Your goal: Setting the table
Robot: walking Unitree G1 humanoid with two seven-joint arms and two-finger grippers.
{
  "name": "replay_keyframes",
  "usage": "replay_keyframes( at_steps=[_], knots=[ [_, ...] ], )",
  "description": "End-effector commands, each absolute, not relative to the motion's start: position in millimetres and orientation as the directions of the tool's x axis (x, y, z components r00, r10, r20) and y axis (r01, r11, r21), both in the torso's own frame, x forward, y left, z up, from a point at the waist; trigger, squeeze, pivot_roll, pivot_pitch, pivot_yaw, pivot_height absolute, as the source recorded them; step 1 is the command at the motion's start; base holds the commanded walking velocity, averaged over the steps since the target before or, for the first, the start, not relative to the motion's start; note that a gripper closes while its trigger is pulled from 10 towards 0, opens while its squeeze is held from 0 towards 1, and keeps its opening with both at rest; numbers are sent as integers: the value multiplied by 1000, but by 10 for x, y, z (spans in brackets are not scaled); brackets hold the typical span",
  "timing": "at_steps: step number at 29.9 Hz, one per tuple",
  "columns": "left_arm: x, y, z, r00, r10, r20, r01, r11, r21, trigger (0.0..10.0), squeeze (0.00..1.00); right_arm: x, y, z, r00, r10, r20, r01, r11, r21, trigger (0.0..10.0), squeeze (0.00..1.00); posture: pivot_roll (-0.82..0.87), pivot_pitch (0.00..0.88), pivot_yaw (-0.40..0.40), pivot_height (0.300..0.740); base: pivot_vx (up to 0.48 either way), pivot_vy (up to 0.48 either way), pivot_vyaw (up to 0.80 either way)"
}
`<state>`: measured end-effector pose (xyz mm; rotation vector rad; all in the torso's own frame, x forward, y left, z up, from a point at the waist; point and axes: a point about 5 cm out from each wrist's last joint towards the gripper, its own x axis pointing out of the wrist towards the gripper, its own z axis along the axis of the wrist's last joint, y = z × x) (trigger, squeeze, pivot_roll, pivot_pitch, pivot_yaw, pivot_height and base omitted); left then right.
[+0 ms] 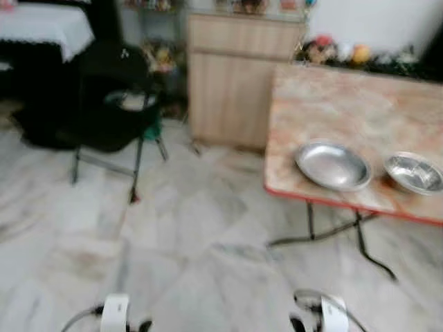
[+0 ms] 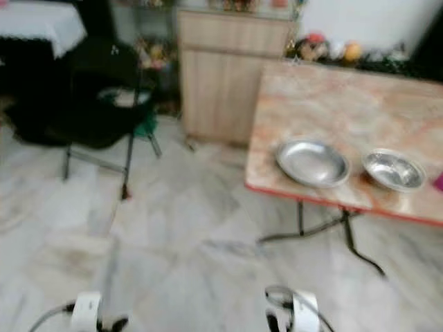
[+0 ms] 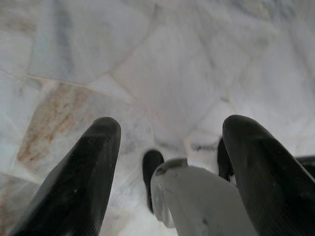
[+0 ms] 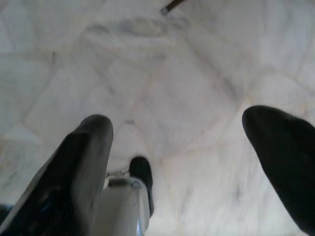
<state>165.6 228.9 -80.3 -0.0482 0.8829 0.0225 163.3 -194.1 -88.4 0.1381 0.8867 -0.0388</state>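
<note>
Item: shallow steel plate (image 1: 333, 165), round, lying flat near the front edge of the folding table (image 1: 332, 104), toward its left corner. Beside it on the right, apart from it, a steel bowl (image 1: 414, 173), deeper, also upright near the front edge.

Table: marbled orange-pink top with a red rim, black metal legs (image 1: 360, 235) crossing beneath; stands on the robot's right.

Left gripper (image 3: 167, 142): hangs low over the marble floor (image 1: 187, 242), its two black fingers spread wide with nothing between them. Right gripper (image 4: 182, 137): likewise low over the floor, fingers wide apart and holding nothing. Both well apart from the table and the dishes.

Surroundings: light wooden cabinet (image 1: 239, 76) behind the table's left end. Black chair (image 1: 111, 104) on thin metal legs to the left. White cloth (image 1: 45, 28) over furniture at far left. Row of colourful small objects (image 1: 346, 54) along the wall behind the table, indistinct.
</note>
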Motion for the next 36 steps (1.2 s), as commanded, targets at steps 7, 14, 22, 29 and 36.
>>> replay_keyframes(
  at_steps=[7, 14, 22, 29, 36],
  knots=[
    [1652, 2269, -816, 620, -4, -785, -39, 999, -36, 10000, 0, 1600, -1949, -902, 614, 17, -789, 96, 991, 96, 10000, 0, 70, 0, -48, 740, 0, 0, -789],
    [1666, 2260, -814, 619, -4, -786, -30, 999, -29, 10000, 0, 1595, -1938, -905, 617, 17, -787, 98, 990, 99, 10000, 0, 68, 0, -43, 740, 0, 0, 0],
    [1721, 2191, -807, 620, -16, -785, 8, 1000, -14, 10000, 0, 1593, -1917, -909, 614, 28, -789, 86, 991, 102, 10000, 0, 72, 0, -45, 740, 0, 0, 0],
    [1767, 2134, -796, 630, -29, -776, 31, 999, -13, 10000, 0, 1605, -1899, -907, 613, 35, -789, 76, 992, 103, 10000, 0, 72, 0, -43, 740, 0, -317, 0],
    [1769, 2127, -795, 632, -35, -774, 41, 999, -12, 10000, 0, 1598, -1892, -912, 608, 36, -793, 72, 992, 101, 10000, 0, 74, 0, -43, 740, 0, -332, 0]
  ],
)
